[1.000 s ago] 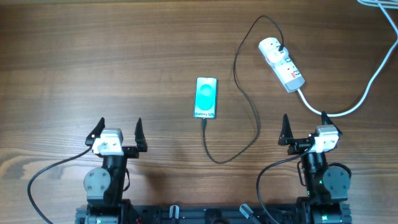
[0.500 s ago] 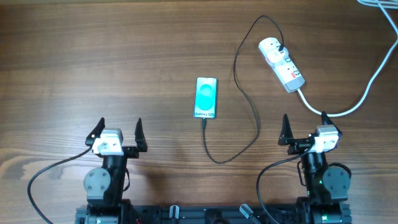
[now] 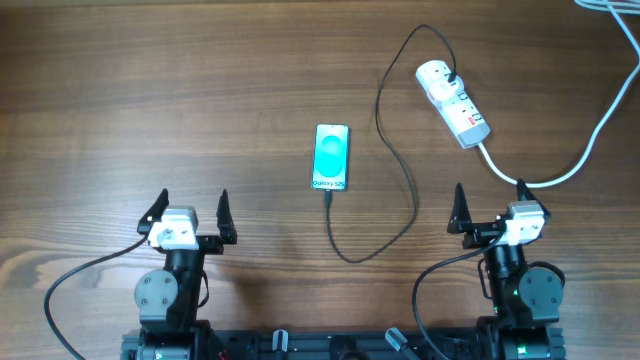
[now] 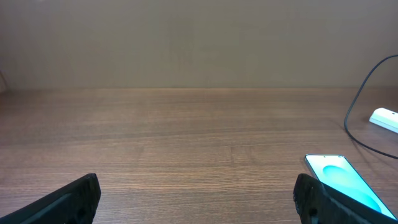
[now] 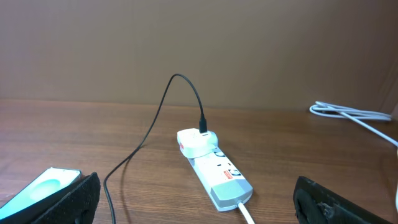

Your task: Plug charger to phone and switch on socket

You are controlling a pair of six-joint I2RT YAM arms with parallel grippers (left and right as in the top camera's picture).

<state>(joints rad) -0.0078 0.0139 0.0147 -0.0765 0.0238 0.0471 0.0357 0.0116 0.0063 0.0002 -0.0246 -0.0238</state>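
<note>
Faintly, "Galaxy S25" across the white band of the phone [image 3: 331, 157]; left gripper [image 3: 191, 202] and right gripper [image 3: 490, 194] both open, empty.

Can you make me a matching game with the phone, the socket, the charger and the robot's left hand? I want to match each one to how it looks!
Things:
1. phone
2. socket
3. charger
4. left hand

Looks:
A. thin, long and black
B. open, holding nothing
C. bright turquoise screen
D. white with small red marks

Right pairs: 1-C, 2-D, 3-A, 4-B
</note>
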